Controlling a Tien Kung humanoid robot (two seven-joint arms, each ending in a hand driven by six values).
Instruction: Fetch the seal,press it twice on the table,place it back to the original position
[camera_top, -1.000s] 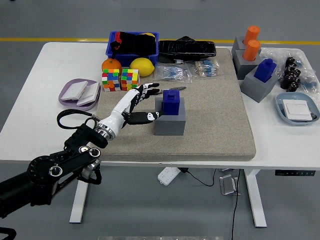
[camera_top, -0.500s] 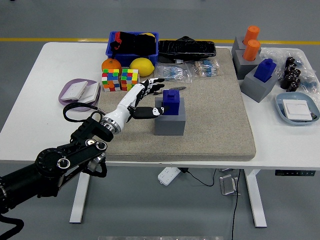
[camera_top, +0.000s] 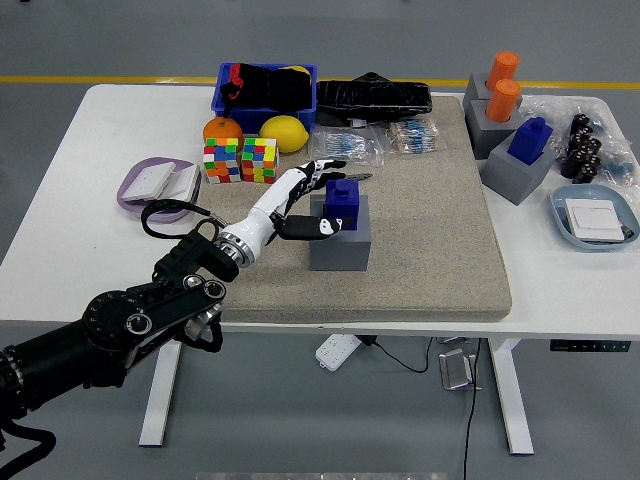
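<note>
We find the seal (camera_top: 345, 203) on its holder block (camera_top: 341, 243) mid-mat (camera_top: 430, 260), our left hand (camera_top: 305, 200) just left of it. Two puzzle cubes (camera_top: 241, 159) lie toward the far-left corner; more seals on blocks (camera_top: 515, 160) occupy the far-right corner.

The seal (camera_top: 344, 203) is deep blue, seated in a plain grey block (camera_top: 341, 244). The mat (camera_top: 430, 230) is speckled beige on a white table (camera_top: 60, 200). The left hand (camera_top: 305, 195) is white with black joints. Two cubes (camera_top: 241, 159) show a chequer of red, yellow, green and blue squares. The lemon (camera_top: 284, 133) is yellow, the bin (camera_top: 225, 100) blue, the dish (camera_top: 135, 195) lilac.
</note>
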